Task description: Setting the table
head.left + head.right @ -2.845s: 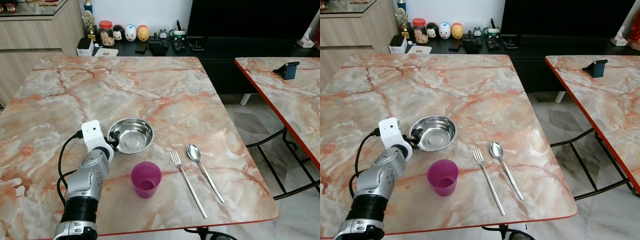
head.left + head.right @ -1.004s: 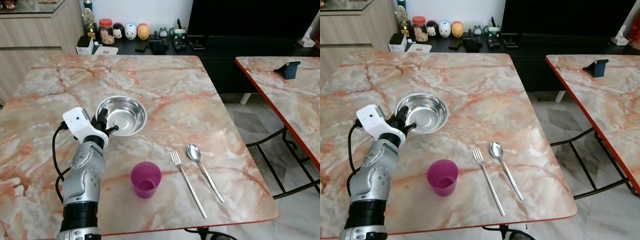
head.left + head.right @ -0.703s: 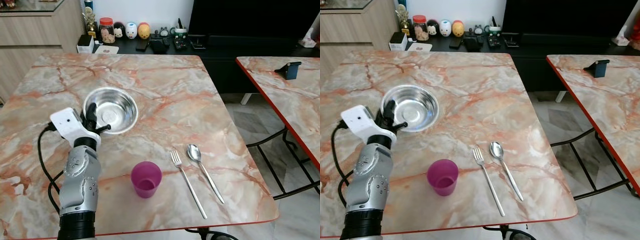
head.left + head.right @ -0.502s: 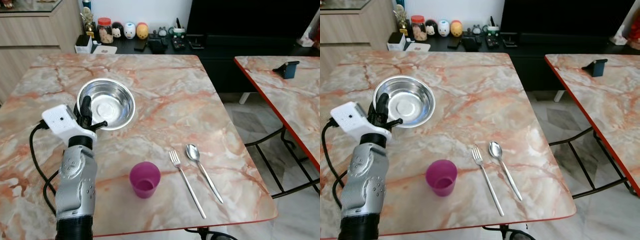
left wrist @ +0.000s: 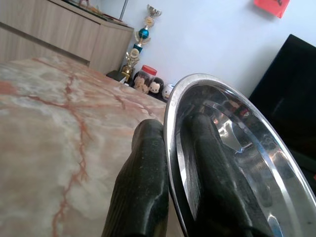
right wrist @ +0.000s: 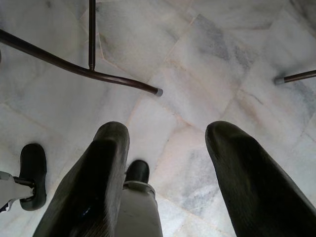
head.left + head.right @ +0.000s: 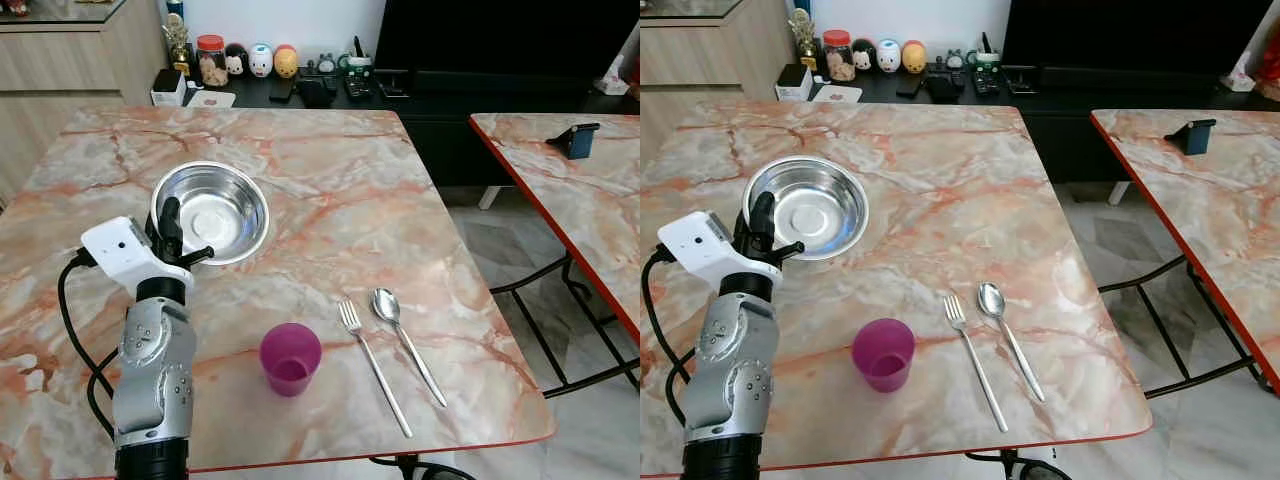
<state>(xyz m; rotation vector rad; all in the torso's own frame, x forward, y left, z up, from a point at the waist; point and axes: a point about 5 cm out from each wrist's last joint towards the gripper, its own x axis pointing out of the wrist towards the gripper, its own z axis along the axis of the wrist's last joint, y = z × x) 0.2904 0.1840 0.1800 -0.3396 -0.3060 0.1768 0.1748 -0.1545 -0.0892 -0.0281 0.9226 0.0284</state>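
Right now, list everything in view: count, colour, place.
Bowl: one, steel, left side of the near table, rim pinched by the left gripper.
Cup: one, purple, upright near the front edge.
Fork: one, silver, right of the cup.
Spoon: one, silver, right of the fork.
Near table: one, pink marble.
Second table: one, same marble, to the right, with a blue holder.
Sideboard clutter: jar, figurines, trophy, dark gadgets by the wall.
Left gripper: one, black, shut on the bowl's rim.
Right gripper: one, black, open, hanging over the floor.
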